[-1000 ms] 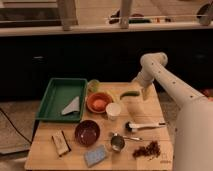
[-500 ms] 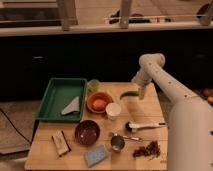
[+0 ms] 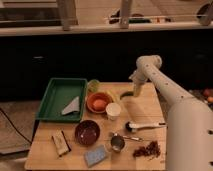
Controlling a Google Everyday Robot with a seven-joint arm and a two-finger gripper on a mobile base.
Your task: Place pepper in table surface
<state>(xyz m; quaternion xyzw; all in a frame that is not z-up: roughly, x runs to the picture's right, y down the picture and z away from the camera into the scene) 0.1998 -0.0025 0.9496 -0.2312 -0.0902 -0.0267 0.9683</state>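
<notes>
The pepper (image 3: pixel 125 94) is a slim green shape lying on the tan plank table surface (image 3: pixel 145 110) near its far edge, right of the orange bowl. My gripper (image 3: pixel 136 90) hangs down from the white arm (image 3: pixel 150 65) at the far right of the table. It is just right of the pepper's end and above the wood. I cannot tell whether it touches the pepper.
A green tray (image 3: pixel 55 95) with a grey cloth (image 3: pixel 72 106) is at the left. A yellow-green cup (image 3: pixel 93 86), an orange bowl (image 3: pixel 99 103), a white cup (image 3: pixel 113 110), a dark bowl (image 3: pixel 87 132), a metal cup (image 3: pixel 117 143), a blue sponge (image 3: pixel 95 155), a brush (image 3: pixel 145 125) and dried red chilies (image 3: pixel 147 149) fill the middle and front.
My gripper has swung a little to the left, closer to the pepper. The pepper and the other items have not visibly moved.
</notes>
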